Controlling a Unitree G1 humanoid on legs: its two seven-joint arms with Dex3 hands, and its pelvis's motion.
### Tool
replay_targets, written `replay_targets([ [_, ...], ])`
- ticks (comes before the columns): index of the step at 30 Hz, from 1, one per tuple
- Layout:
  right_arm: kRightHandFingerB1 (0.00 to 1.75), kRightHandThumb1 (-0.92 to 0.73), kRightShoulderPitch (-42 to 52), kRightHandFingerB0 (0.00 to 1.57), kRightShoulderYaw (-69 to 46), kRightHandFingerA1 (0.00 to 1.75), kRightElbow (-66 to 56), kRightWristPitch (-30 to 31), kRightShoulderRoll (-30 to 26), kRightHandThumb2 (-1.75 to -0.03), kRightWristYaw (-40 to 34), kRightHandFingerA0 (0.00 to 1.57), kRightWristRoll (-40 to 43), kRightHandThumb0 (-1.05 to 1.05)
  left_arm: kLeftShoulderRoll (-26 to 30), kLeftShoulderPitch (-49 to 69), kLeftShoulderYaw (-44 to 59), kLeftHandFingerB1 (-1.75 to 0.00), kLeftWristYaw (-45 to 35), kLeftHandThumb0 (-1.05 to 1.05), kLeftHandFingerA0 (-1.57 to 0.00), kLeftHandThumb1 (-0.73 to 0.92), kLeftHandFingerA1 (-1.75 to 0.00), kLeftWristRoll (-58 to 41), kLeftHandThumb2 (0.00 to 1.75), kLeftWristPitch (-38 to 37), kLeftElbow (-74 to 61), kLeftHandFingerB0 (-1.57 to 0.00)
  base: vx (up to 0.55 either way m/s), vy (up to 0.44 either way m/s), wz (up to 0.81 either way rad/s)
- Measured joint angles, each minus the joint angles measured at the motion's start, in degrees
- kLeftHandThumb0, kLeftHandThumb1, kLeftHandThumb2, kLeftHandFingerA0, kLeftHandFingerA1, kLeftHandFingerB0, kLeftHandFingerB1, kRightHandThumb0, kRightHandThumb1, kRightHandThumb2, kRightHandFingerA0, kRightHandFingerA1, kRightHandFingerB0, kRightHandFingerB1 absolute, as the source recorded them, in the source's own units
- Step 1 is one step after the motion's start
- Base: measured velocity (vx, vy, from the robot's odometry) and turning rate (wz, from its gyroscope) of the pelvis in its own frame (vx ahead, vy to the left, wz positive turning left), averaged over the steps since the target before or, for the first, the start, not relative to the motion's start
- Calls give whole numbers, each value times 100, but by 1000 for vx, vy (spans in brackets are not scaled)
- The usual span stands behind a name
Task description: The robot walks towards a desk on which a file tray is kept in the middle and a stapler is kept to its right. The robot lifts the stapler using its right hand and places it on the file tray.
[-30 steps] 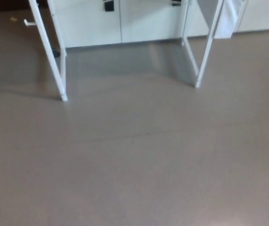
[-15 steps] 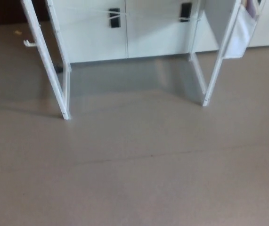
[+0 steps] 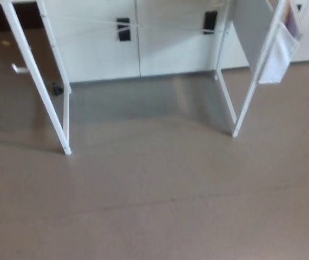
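Observation:
Only the lower part of the desk shows at the top of the head view: a white left leg frame [image 3: 40,86] and a white right leg frame [image 3: 244,103] standing on the grey-brown floor. The desk top, the file tray and the stapler are out of the picture. Neither of my hands or arms shows.
White cabinet fronts [image 3: 138,43] with two black handles [image 3: 123,28] stand behind the desk legs. A white panel or pouch [image 3: 276,51] hangs at the right leg. Grey-brown floor [image 3: 154,206] fills the lower picture. A small white object [image 3: 19,69] lies far left.
The whole picture has shifted: the desk legs sit lower and look larger than a second ago, so the camera has come closer. Nothing in the scene itself has moved.

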Motion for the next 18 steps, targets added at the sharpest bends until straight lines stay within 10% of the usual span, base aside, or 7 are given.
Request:
replay_targets([
  [3, 27, -76, -19, 12, 18, 41, 33, 37, -4, -62, 23, 26, -9, -54, 8, -6, -18, -61, 2, -59, -31, 80, -82, 4, 75, 1, -11, -14, 229, 71, 5],
  [4, 40, -58, -46, 7, 48, 52, 135, 36, -6, -87, 22, 23, -28, -60, 9, -5, -32, -61, 5, -59, -30, 80, -81, 7, 75, 1, -12, -14, 208, 5, 8],
  [8, 25, -77, -86, 13, 81, 46, 261, 30, -6, -66, 18, 28, -59, -54, 15, -7, -67, -59, 23, -58, -25, 80, -78, 10, 75, 1, -17, -11, 212, -59, 8],
  [9, 39, -61, -72, 7, 88, 53, 223, 30, -6, -88, 18, 26, -64, -60, 15, -12, -68, -61, 26, -60, -30, 79, -76, 7, 86, 2, -17, -17, 112, -143, 12],
  [18, 40, -61, -116, 7, 78, 53, 208, -50, 0, -88, -88, 26, -106, -58, 21, -115, -192, -61, 59, -59, -29, 80, -81, 12, 75, 3, -20, -15, 264, -143, -4],
])
